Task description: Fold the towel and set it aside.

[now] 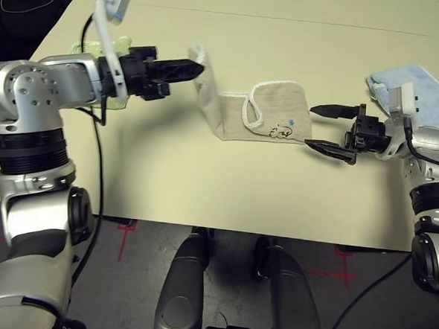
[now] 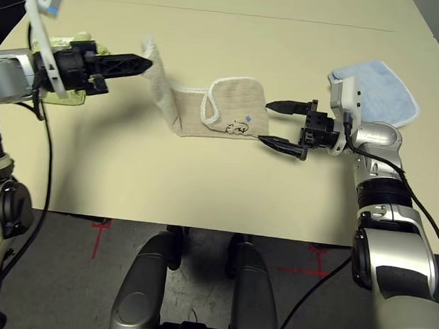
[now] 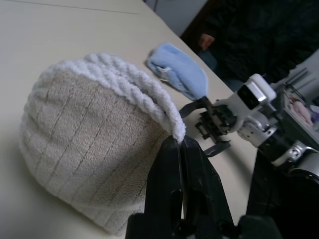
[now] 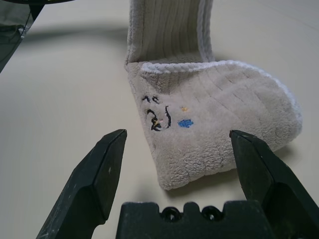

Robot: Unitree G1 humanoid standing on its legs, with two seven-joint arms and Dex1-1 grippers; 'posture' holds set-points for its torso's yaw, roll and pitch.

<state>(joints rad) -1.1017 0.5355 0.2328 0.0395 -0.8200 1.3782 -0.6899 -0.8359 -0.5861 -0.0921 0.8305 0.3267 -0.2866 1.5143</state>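
Left end effector (image 1: 198, 68) pinched the towel (image 1: 271, 115) by its white edge, cloth sagging limp and light; right end effector (image 1: 333, 129) stood wide, empty, beside the logo end.

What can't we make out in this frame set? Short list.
- Light green towel: left eye view, mostly behind the left gripper and its arm; its shape and fold state stay unknown.
- Light blue towel: right eye view, near edge covered by the right wrist camera housing.
- Beige towel: right wrist view, the lifted end runs off the edge, so the pinch is not seen there.
- Embroidered logo: left eye view, too small to read.
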